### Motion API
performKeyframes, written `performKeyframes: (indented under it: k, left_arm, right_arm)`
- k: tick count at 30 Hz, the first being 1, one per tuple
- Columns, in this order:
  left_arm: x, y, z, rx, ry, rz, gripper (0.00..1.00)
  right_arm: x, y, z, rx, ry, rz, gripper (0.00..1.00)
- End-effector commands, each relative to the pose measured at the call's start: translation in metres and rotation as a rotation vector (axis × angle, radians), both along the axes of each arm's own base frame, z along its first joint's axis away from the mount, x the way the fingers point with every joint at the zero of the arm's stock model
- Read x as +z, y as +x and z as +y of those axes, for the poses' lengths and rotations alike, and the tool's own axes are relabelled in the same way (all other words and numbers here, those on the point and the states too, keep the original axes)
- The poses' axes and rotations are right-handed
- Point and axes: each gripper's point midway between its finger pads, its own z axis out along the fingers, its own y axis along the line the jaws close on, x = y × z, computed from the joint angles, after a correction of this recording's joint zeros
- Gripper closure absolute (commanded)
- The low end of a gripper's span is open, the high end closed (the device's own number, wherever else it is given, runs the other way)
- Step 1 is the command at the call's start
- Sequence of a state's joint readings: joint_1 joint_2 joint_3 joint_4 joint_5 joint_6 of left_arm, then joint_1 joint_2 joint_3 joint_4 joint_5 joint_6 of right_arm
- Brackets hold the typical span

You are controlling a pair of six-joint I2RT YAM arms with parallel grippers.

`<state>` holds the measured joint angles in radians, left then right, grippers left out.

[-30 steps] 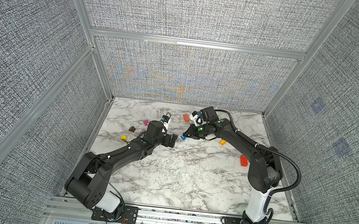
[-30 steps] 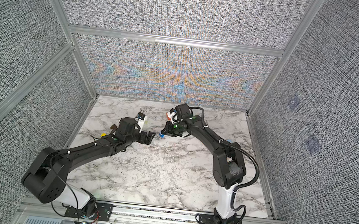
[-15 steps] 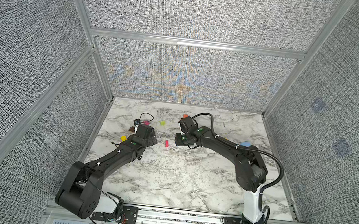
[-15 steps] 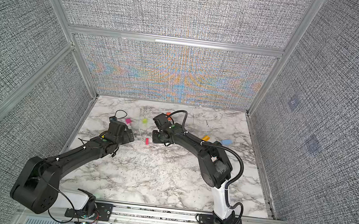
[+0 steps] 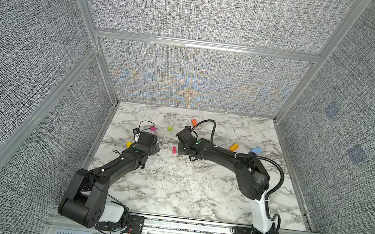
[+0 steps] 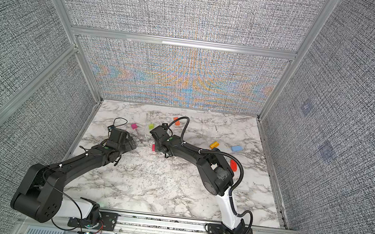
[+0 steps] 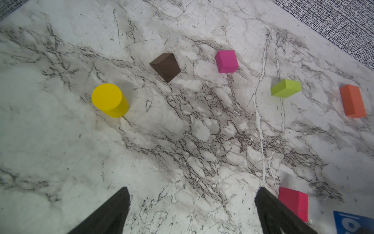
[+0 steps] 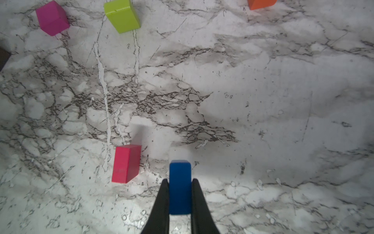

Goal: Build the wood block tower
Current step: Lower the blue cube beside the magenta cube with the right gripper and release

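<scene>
Right wrist view has the right gripper (image 8: 180, 181) clamped tight on a blue block (image 8: 180, 171). Its jaws press the block's two long sides, and the red block (image 8: 126, 164) lies on the bench just beside it, a narrow gap between them. Whether the blue block touches the bench I cannot tell. No tower stands yet; the wood blocks (image 5: 153, 128) lie scattered.

I judge that the blue block is being brought to the red one to start the base. To do this well, set it down square, with its faces parallel to the red block's. Let it settle fully, then part the jaws straight outward so neither finger nudges the neighbour.

The left gripper (image 7: 193, 191) is spread wide and holds nothing, one finger close beside the red block. It would do best to stand clear.

Beyond it lie a yellow cylinder (image 7: 109, 100), a brown block (image 7: 165, 66), a magenta cube (image 7: 226, 61), a lime block (image 7: 285, 88) and an orange brick (image 7: 353, 101), each well apart. In a top view a light blue block (image 5: 256, 150) lies near the right arm.

The bench (image 5: 173, 188) is smooth, flat, grey-veined white marble pattern, likely slippery under painted wood. Grey woven panels (image 5: 197, 87) in an aluminium frame (image 5: 204, 45) close it in on three sides.
</scene>
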<state>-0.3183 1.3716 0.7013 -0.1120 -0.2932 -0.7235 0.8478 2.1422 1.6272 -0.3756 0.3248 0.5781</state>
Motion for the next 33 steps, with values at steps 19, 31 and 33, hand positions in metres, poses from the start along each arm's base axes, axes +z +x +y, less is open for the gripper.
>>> performKeyframes:
  k: [19,31,33]
  left_arm:
    - [0.001,0.001,0.004,0.021,-0.029,-0.021,0.01]
    - [0.002,0.0,0.005,0.023,-0.041,-0.031,0.01]
    - [0.002,0.0,0.005,0.022,-0.042,-0.032,0.01]
  right_arm:
    - [-0.015,0.011,0.005,-0.046,-0.018,-0.053,1.0]
    - [-0.021,0.008,0.011,-0.022,-0.015,-0.033,0.89]
    - [-0.023,0.007,0.01,-0.022,-0.018,-0.03,0.83]
